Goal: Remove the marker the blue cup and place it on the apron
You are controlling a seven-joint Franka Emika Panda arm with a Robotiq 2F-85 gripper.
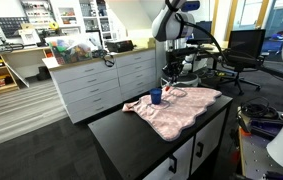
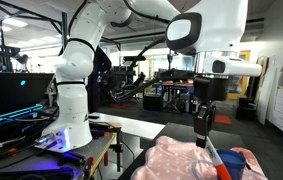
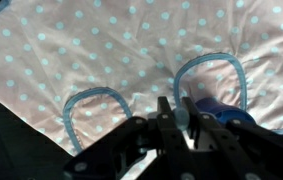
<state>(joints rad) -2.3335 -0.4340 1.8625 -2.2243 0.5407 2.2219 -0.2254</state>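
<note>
The pale pink apron lies rumpled on the black table; it also shows in the other exterior view and fills the wrist view with light blue dots. The small blue cup stands on the apron's far-left part and sits just right of the fingers in the wrist view. My gripper hangs a little above and beside the cup, pointing down. Its fingers are close together on a slim stick, the marker, which shows clearly below the fingers.
White drawer cabinets stand beside the table. A black office chair and desks are behind it. The robot's white base stands on a side table. Blue-trimmed apron pockets lie under the gripper.
</note>
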